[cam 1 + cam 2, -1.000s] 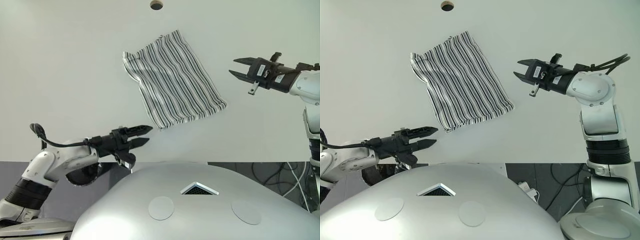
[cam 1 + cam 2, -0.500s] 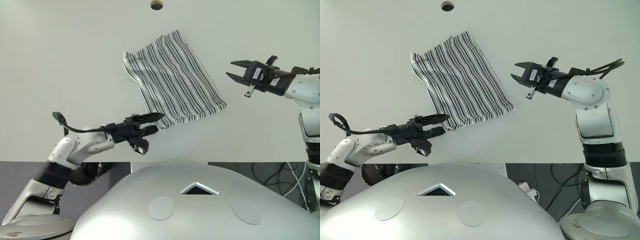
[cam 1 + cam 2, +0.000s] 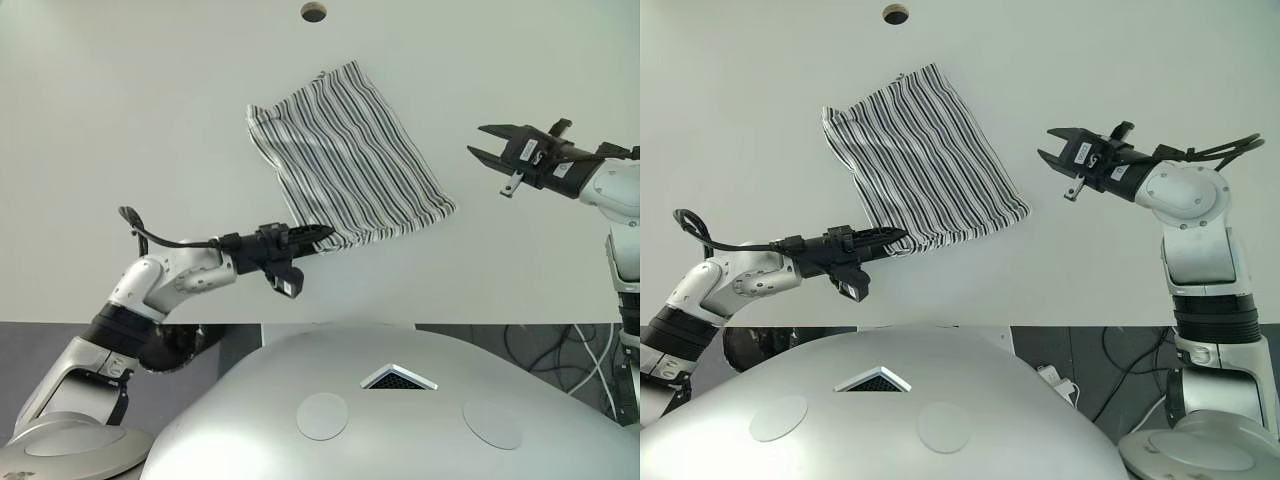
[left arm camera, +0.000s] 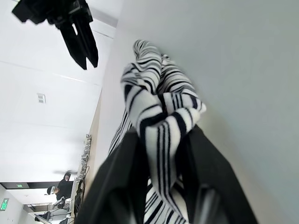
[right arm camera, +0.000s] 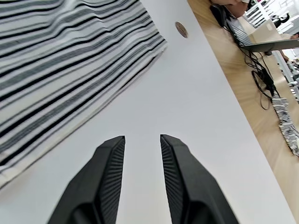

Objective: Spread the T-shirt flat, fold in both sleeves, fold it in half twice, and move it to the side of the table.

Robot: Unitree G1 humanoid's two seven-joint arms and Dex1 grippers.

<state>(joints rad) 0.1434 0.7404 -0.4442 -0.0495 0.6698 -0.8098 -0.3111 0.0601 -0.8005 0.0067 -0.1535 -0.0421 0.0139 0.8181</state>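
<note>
- L gripper (image 3: pixel 312 236): fingers (image 4: pixel 117 186) clamped on the T-shirt (image 3: pixel 350 160) at the corner nearest the tool. Cloth is bunched between them, w/ a wad poking past the tips.
- R gripper (image 3: pixel 487 143): fingers spread, holding nothing. It hangs over the table (image 3: pixel 120 120) near the shirt's side edge, not touching it. The cloth lies off to one side of its tips.
- T-shirt: striped rectangle, lying skewed, stretching away ahead of the L gripper. Its far corner is near the grommet hole (image 3: pixel 313 11).
- Risk 1: the L grip holds only a corner wad. If you pull fast, layers may slip out, or only the top layer lifts and the fold opens.
- Risk 2: a one-point pull w/ the R gripper idle will prob. pivot the shirt and crease it.
- Risk 3: a low lift drags cloth on the table, so the far edge may ruck up.
- Verify the R gripper has cloth before you move both arms.
</note>
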